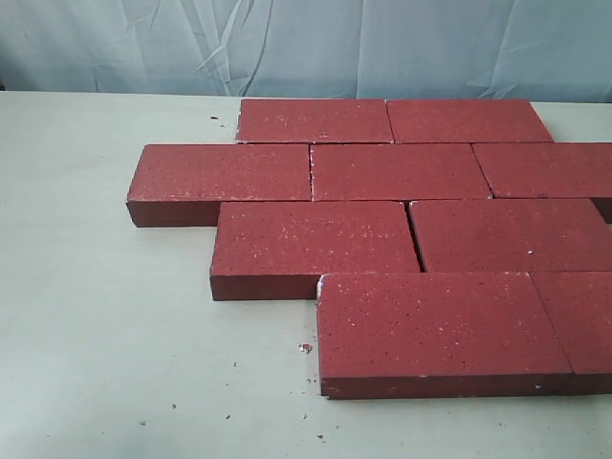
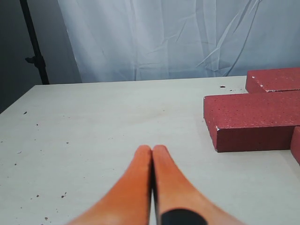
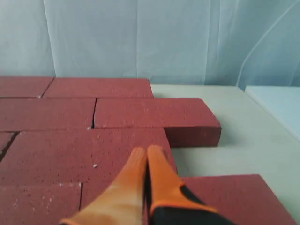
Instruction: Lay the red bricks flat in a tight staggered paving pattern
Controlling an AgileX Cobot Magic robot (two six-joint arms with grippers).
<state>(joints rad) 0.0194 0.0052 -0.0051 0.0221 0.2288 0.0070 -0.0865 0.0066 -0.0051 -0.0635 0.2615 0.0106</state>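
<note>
Several dark red bricks point(image 1: 402, 201) lie flat on the pale table point(image 1: 96, 335) in four staggered rows, edges close together. No gripper shows in the exterior view. In the left wrist view my left gripper point(image 2: 152, 149) is shut with nothing in it, over bare table, apart from the end brick point(image 2: 253, 119) of one row. In the right wrist view my right gripper point(image 3: 147, 151) is shut and empty, hovering above the bricks' point(image 3: 84, 154) top faces near the pattern's staggered edge.
Small crumbs and dark specks point(image 1: 305, 348) dot the table in front of the bricks. A white cloth backdrop point(image 1: 306, 43) hangs behind the table. A dark stand pole point(image 2: 35, 44) stands off the table's far corner in the left wrist view.
</note>
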